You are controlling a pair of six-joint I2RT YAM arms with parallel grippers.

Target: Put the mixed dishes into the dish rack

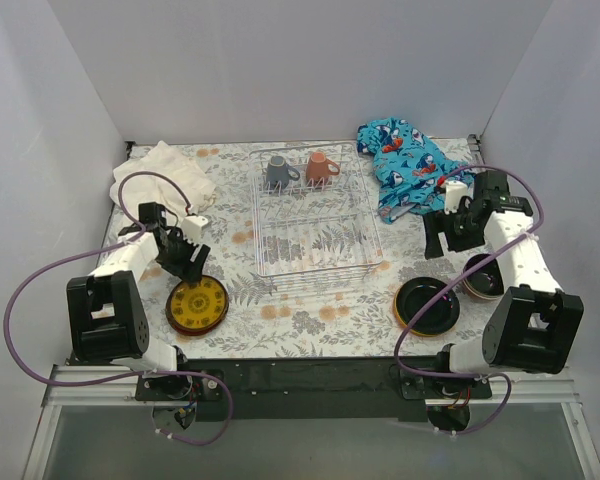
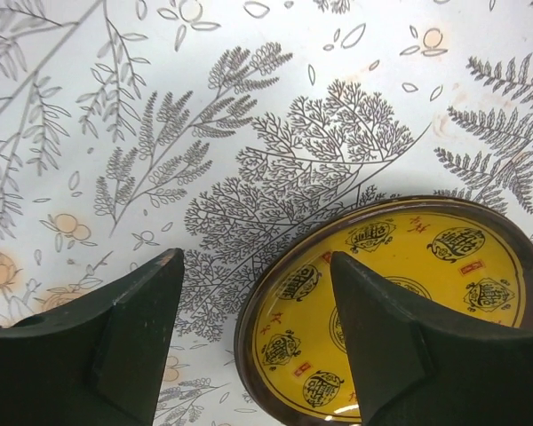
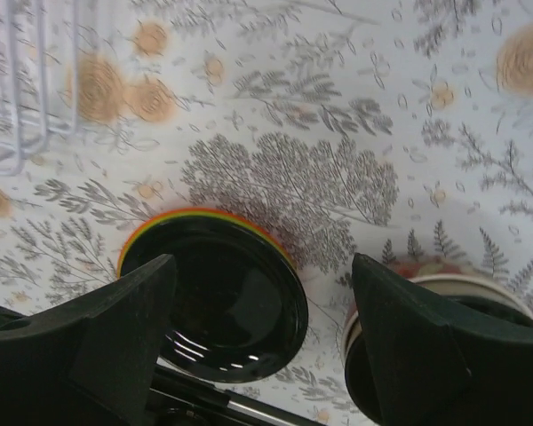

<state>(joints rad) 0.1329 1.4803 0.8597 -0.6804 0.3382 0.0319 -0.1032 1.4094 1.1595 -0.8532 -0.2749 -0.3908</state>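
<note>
I look down on a worktop [image 1: 320,300] covered by a white sheet printed with grey ferns and faded orange blossoms. Plain white walls [image 1: 280,60] box it in on the left, far and right sides.

The pale wire dish rack [image 1: 315,268] sits in the middle, towards the far side. A grey mug [image 1: 278,172] and a brown mug [image 1: 321,170] sit side by side in its far end. A crumpled white towel [image 1: 167,172] lies in the far left corner, and a blue shark-print cloth [image 1: 405,160] is bunched at the far right.

My left tool [image 1: 192,265] hangs with its fingers spread and nothing between them. It is at the far edge of a round yellow patterned plate [image 1: 197,304] with a dark brown rim, which lies flat on the worktop near and left of the rack. In the left wrist view one finger overlaps the plate's rim; I cannot tell whether it touches.

My right tool [image 1: 440,243] is spread wide too and carries nothing, just right of the rack. Nearer to me lies a glossy black plate [image 1: 427,305], with orange, yellow and green edges showing under its far rim. Just to its right is a round bowl [image 1: 483,280] with a pale rim and dark inside, partly hidden by the right arm.
</note>
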